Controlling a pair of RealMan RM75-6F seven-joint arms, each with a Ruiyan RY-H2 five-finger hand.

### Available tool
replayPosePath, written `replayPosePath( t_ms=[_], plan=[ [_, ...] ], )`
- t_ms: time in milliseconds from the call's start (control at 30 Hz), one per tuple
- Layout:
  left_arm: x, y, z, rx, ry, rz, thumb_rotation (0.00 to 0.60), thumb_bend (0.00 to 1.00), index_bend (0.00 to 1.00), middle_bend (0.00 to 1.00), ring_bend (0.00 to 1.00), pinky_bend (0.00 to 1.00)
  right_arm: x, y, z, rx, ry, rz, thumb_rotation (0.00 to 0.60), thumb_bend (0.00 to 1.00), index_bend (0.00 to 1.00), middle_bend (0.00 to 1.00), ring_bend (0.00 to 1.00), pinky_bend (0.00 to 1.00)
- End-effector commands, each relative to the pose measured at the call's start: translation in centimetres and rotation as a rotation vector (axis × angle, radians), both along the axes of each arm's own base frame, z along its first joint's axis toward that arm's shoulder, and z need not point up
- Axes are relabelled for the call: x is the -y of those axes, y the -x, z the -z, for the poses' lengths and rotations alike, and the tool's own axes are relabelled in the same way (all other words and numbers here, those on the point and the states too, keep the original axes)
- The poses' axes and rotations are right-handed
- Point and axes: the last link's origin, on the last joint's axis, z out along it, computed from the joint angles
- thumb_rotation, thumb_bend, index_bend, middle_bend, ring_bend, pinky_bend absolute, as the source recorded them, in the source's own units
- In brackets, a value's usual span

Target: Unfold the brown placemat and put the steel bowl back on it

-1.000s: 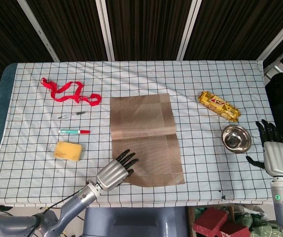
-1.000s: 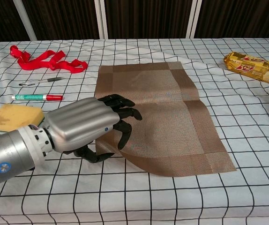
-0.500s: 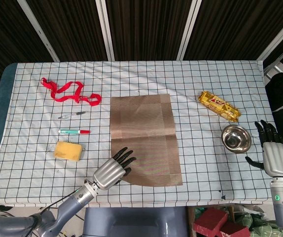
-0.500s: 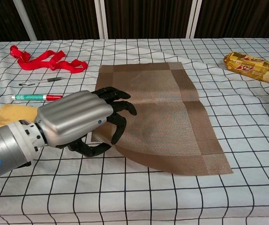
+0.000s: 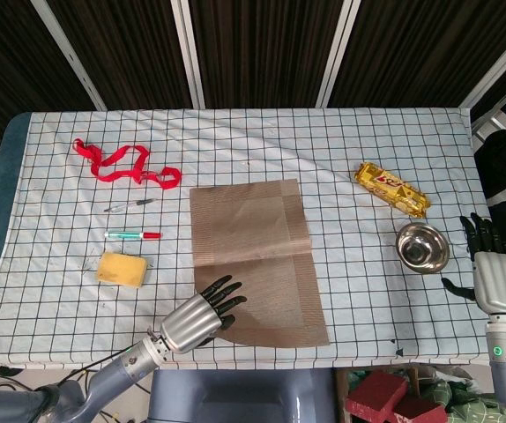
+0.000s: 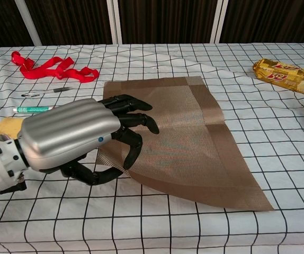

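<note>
A checked white cloth covers my bench [image 5: 341, 141], with dark slatted panels behind its far edge. The brown placemat [image 5: 255, 256] lies spread out around the middle of the bench with its near left corner lifted, a fold crease across it and its near right corner reaching toward the near edge. My left hand [image 5: 202, 314] sits at the mat's near left corner; in the chest view the dark fingers [image 6: 132, 119] are curled over the mat's left edge with the thumb underneath, so I read it as grasping that edge, though the contact itself is partly hidden by the hand.

The steel bowl [image 5: 422, 247] stands upright on the cloth at the right, well apart from the placemat. My right hand [image 5: 494, 269] is just to the right of the bowl, fingers apart and pointing to the far side, released and holding nothing.

A gold snack packet [image 5: 391, 189] lies far of the bowl. On the left side are a red ribbon [image 5: 123, 164] at the far end, then a small pen [image 5: 130, 205], a marker with a red cap [image 5: 133, 235], and a yellow sponge [image 5: 122, 269] nearest me.
</note>
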Motion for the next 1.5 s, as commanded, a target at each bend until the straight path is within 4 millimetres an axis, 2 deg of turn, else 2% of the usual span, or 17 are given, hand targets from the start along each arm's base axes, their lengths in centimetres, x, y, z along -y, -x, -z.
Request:
replayPosePath(
  t_ms=[33, 267, 367, 567, 800, 933, 1267, 1500],
  plan=[
    [0.5, 0.3, -0.8, 0.010, 0.016, 0.012, 0.600, 0.42, 0.65, 0.19, 0.00, 0.02, 0.0, 0.0, 0.0, -0.001, 0.000, -0.001, 0.600, 0.07, 0.00, 0.00, 0.00, 0.18],
    [1.9, 1.1, -2.4, 0.035, 0.081, 0.011, 0.600, 0.42, 0.65, 0.19, 0.00, 0.02, 0.0, 0.0, 0.0, -0.007, 0.002, 0.003, 0.600, 0.07, 0.00, 0.00, 0.00, 0.18],
    [2.3, 2.0, -3.5, 0.019, 0.112, 0.015, 0.600, 0.42, 0.65, 0.19, 0.00, 0.02, 0.0, 0.0, 0.0, -0.012, 0.004, 0.005, 0.600, 0.07, 0.00, 0.00, 0.00, 0.18],
    [1.3, 4.3, -5.8, -0.058, 0.073, 0.003, 0.600, 0.42, 0.66, 0.20, 0.00, 0.02, 0.0, 0.0, 0.2, -0.023, -0.002, 0.004, 0.600, 0.07, 0.00, 0.00, 0.00, 0.18],
    [-2.9, 7.2, -8.6, -0.152, -0.072, -0.071, 0.600, 0.42, 0.66, 0.20, 0.00, 0.02, -0.1, -0.2, 0.5, -0.031, -0.014, -0.002, 0.600, 0.07, 0.00, 0.00, 0.00, 0.18],
    [-5.2, 7.7, -9.2, -0.192, -0.134, -0.096, 0.600, 0.42, 0.66, 0.20, 0.00, 0.02, -0.1, -0.1, 0.6, -0.033, -0.024, -0.001, 0.600, 0.07, 0.00, 0.00, 0.00, 0.18],
    [-10.6, 5.4, -9.8, -0.219, -0.313, -0.069, 0.600, 0.42, 0.66, 0.20, 0.00, 0.02, -0.1, -0.1, 0.7, -0.027, -0.040, -0.001, 0.600, 0.07, 0.00, 0.00, 0.00, 0.18],
    [-13.4, 4.4, -10.0, -0.293, -0.419, -0.045, 0.600, 0.42, 0.66, 0.21, 0.00, 0.02, 0.0, -0.1, 0.7, -0.024, -0.045, 0.003, 0.600, 0.07, 0.00, 0.00, 0.00, 0.18]
  ],
)
